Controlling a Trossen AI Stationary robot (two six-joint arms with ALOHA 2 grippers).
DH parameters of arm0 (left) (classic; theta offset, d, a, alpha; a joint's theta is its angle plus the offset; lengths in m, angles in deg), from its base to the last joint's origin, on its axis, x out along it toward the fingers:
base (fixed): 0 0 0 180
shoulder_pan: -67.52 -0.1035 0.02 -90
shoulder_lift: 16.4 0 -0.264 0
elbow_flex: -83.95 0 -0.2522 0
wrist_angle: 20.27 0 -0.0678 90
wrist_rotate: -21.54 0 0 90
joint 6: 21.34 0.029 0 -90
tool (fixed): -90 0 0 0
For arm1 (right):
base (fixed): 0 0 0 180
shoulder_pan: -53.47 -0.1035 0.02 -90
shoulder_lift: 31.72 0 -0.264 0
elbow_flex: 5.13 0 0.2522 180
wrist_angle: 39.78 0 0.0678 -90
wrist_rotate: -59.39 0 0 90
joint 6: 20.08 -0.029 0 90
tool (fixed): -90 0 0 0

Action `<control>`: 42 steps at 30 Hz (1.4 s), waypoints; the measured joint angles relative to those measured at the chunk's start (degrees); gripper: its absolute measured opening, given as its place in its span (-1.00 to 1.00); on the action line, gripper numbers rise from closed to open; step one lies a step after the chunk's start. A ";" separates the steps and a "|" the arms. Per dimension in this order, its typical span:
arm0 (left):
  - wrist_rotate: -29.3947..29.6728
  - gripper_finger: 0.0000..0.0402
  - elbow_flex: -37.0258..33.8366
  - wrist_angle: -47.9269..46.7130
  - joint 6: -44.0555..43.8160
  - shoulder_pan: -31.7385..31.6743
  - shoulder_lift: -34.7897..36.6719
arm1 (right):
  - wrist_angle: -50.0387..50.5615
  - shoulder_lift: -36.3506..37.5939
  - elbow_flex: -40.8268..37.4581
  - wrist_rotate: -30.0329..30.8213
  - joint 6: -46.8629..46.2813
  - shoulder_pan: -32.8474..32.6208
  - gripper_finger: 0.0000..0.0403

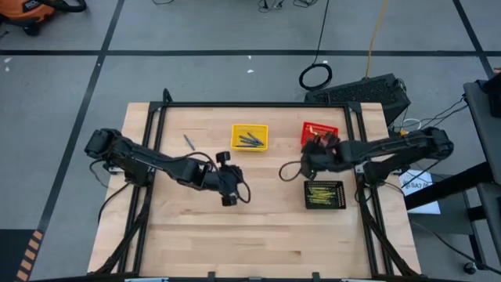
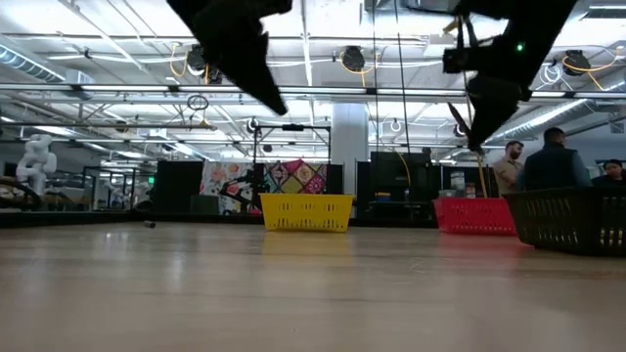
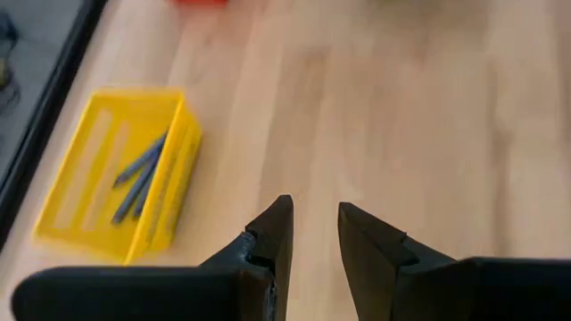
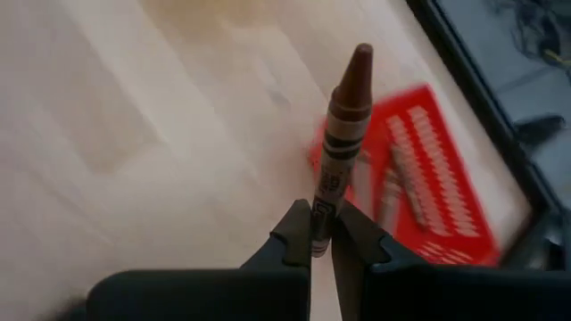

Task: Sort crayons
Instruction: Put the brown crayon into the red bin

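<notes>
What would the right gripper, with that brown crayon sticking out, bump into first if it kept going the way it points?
Probably the red basket: the brown crayon in the right gripper aims at its near edge. Depth is unclear, so bare table might come first.

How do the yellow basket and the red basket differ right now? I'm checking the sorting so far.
The yellow basket holds blue-grey crayons; the red basket holds pale-wrapped crayons whose colour I cannot tell. The yellow basket sits at the table's far middle with no arm above it; the red basket sits farther right, partly under the right tool, which grips a brown crayon. Both are small mesh baskets along the far edge.
</notes>
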 joint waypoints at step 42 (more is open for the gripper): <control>0.17 -0.52 -1.52 -30.13 0.69 -23.22 0.23 | 1.11 -18.42 0.00 -16.02 32.45 37.51 -0.78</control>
